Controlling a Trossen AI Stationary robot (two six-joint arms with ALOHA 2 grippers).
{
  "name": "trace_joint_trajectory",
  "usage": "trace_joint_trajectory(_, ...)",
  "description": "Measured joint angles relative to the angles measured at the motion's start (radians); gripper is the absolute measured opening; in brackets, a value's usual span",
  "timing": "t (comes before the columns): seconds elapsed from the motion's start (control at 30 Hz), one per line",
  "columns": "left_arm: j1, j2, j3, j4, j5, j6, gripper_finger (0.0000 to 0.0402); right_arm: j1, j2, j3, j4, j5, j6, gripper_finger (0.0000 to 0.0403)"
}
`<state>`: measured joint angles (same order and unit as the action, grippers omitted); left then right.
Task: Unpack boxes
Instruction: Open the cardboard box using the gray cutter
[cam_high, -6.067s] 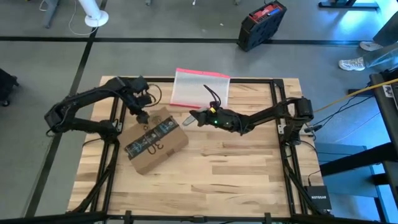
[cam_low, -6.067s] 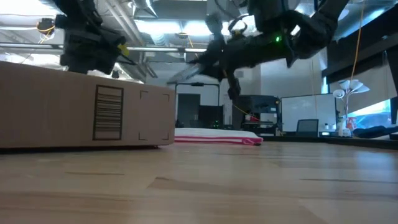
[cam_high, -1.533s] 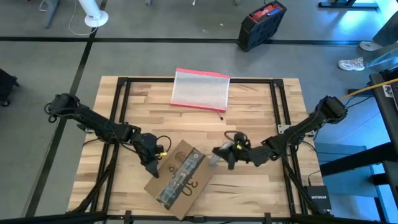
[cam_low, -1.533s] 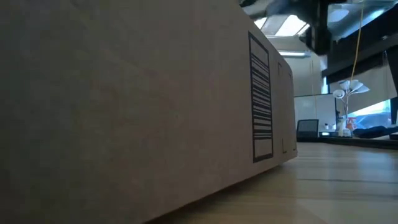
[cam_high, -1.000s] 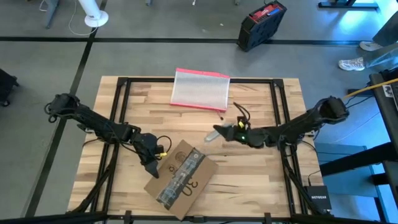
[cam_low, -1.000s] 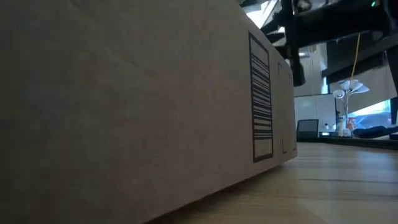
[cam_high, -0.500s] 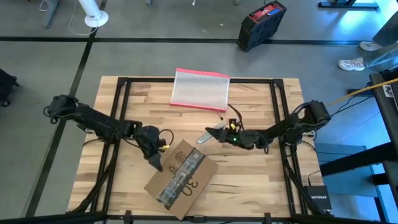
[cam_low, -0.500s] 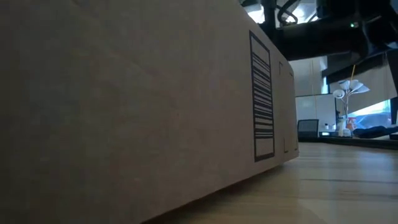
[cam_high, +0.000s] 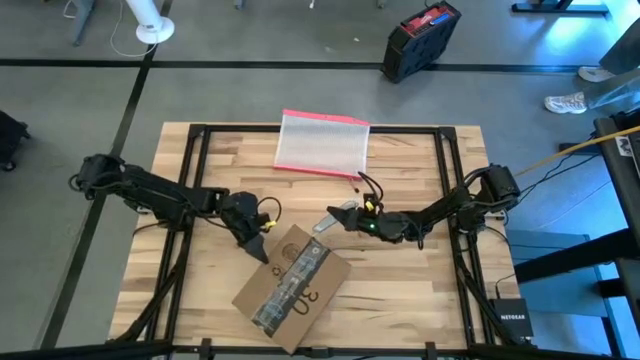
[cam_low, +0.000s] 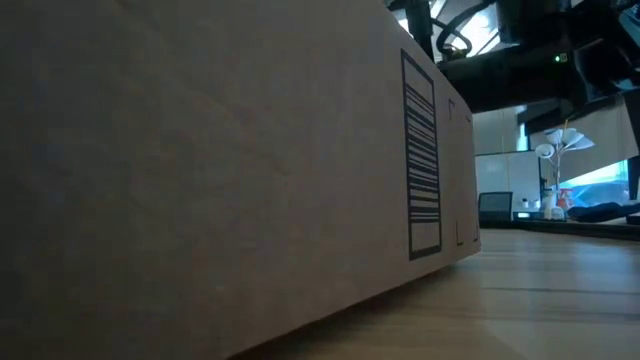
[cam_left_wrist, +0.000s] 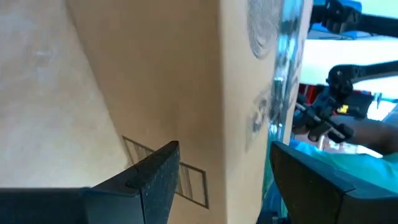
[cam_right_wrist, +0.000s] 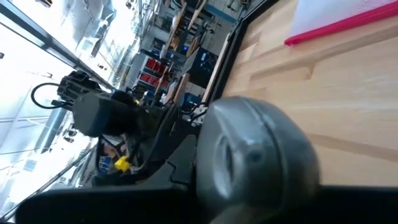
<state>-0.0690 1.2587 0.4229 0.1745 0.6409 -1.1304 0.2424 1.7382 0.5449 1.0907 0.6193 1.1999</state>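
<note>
The left gripper (cam_high: 257, 247) is sitting with its jaws spread wide at the box's (cam_high: 292, 287) upper-left corner, one finger (cam_left_wrist: 152, 180) lying along the side wall and the other over the taped top, straddling the edge; the right gripper (cam_high: 337, 216) is hovering above bare wood just beyond the box's far corner, closed on a grey tool (cam_right_wrist: 255, 155), apparently a cutter; the box is lying skewed near the table's (cam_high: 400, 300) front edge, tape strip (cam_high: 290, 290) up, still sealed; to do this step well, the left jaws should be bracing the corner firmly so the box is not sliding, while the tool is coming down onto the tape's near end and running along the seam, staying shallow.
</note>
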Motion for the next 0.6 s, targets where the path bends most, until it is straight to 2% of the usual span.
trace_joint_trajectory(0.37, -0.077, 0.0, 0.0, 0.009, -0.042, -0.06, 0.0239, 0.001, 0.0, 0.0, -0.015, -0.037, 0.001, 0.0065)
trace_joint_trajectory(0.6, -0.125, 0.072, 0.025, 0.041, -0.059, -0.073, 0.0239, 0.021, -0.001, 0.0, -0.021, 0.006, 0.001, 0.0065)
